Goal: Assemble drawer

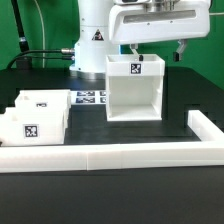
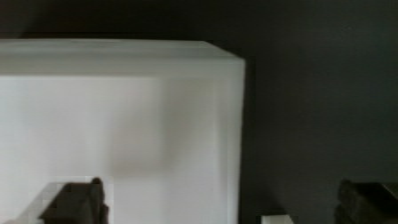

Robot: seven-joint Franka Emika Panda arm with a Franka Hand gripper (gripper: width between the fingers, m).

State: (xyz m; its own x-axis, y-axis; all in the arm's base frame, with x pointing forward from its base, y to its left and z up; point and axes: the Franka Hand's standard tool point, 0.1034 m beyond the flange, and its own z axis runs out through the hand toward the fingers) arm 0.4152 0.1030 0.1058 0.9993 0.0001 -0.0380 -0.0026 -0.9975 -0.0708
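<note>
- Exterior view: a white robot arm [image 1: 95,30] is standing at the top centre of the frame, on a black table [image 1: 150,190].
- The gripper [image 1: 157,47] is hovering in the upper right, just above the drawer's housing [image 1: 135,95], with its jaws spread wide and holding nothing.
- The housing, a tall open white box with a square tag on it, is standing upright at centre.
- At left, the farther tray [image 1: 40,104] and the nearer tray [image 1: 28,128] are sitting one behind the other, each bearing a tag.
- The marker board [image 1: 90,98] is lying flat between the trays and the housing.
- A low white border wall [image 1: 110,156] is running across the lower frame and turning back at right.
- Wrist view: the white housing [image 2: 116,110] is filling much of the blurred picture.
- The dark fingers [image 2: 75,200] are standing far apart, one showing against the housing, the other against the dark table [image 2: 320,100].
</note>
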